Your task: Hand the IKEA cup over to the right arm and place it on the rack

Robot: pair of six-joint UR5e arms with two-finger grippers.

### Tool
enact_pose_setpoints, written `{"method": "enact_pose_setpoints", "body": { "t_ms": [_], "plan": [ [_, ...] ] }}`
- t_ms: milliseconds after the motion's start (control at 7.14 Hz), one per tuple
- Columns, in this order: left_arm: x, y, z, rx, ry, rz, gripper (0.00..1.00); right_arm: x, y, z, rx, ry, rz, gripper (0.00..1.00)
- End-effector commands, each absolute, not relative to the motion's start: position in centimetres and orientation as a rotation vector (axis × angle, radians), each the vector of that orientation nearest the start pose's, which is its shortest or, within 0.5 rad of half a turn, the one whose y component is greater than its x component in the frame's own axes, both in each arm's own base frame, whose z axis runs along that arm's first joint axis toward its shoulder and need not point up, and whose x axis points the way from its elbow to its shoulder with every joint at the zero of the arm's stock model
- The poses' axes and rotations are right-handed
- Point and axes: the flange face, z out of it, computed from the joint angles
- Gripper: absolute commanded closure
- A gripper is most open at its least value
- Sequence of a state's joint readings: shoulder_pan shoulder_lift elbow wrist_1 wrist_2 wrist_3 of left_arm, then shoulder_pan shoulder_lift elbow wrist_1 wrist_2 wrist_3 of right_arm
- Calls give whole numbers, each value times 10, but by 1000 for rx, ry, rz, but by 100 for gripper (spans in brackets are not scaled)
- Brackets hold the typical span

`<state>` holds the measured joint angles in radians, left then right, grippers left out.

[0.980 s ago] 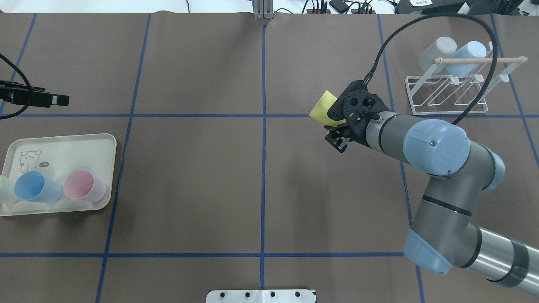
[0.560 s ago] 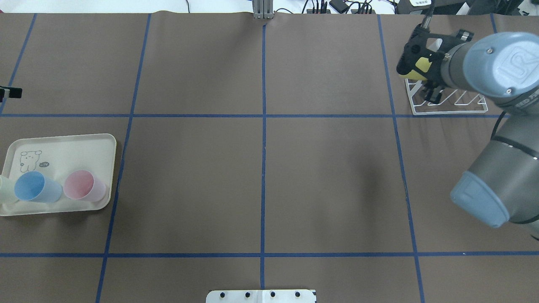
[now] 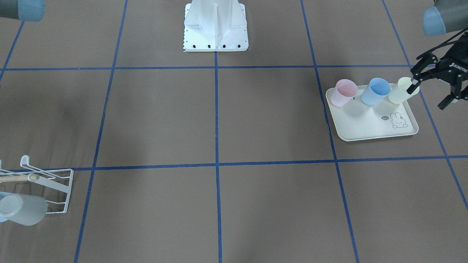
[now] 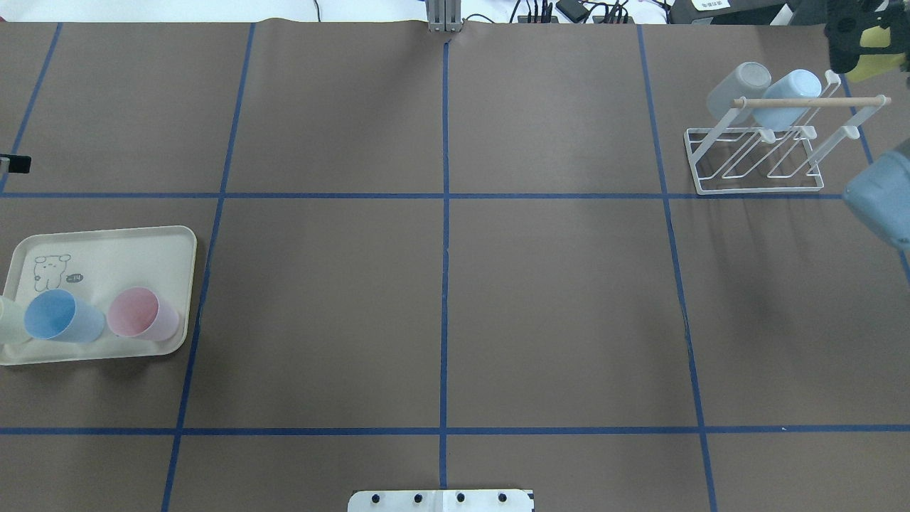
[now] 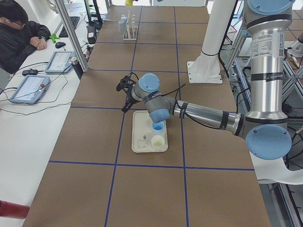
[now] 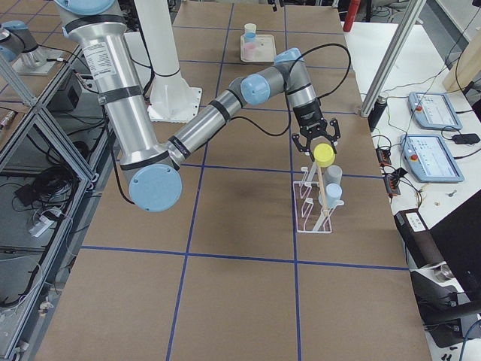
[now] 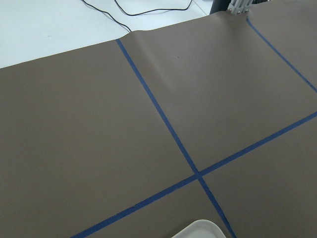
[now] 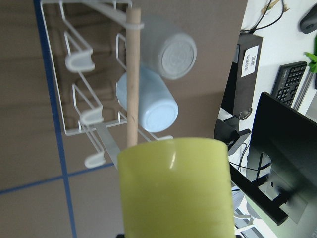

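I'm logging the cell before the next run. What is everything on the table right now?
yellow cup: one, yellow-green, held in the air by the rack
rack: one, white wire with a wooden dowel, robot's far right
grey-white cup: one, hung on the rack
light blue cup: one, hung beside it
tray: one, cream with rabbit print, robot's left
pink cup: one, upright on the tray
blue cup: one, upright on the tray
pale cream cup: one, upright on the tray
left gripper: black, open, in the air at robot's left
right gripper: black, shut on the yellow cup
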<state>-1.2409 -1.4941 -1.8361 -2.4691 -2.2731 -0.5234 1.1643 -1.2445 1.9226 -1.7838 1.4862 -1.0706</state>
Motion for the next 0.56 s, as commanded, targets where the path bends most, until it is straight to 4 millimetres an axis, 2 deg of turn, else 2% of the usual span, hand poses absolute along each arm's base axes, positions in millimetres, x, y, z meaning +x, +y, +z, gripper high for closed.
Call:
{"method": "enact_pose_setpoints", "body": {
  "t_ms": [0, 140, 280, 420],
  "plan": [
    [86, -461, 463, 677, 1000, 211, 0, -76, -630, 414, 404, 318, -1584, 100],
    [85, -460, 464, 676, 999, 210, 0, -80, -642, 435, 411, 327, -1588, 100],
    [85, -460, 463, 677, 1000, 211, 0, -84, -654, 465, 393, 342, -1656, 100],
    [85, -460, 464, 677, 1000, 211, 0, -87, -659, 480, 383, 363, -1723, 100]
  ]
}}
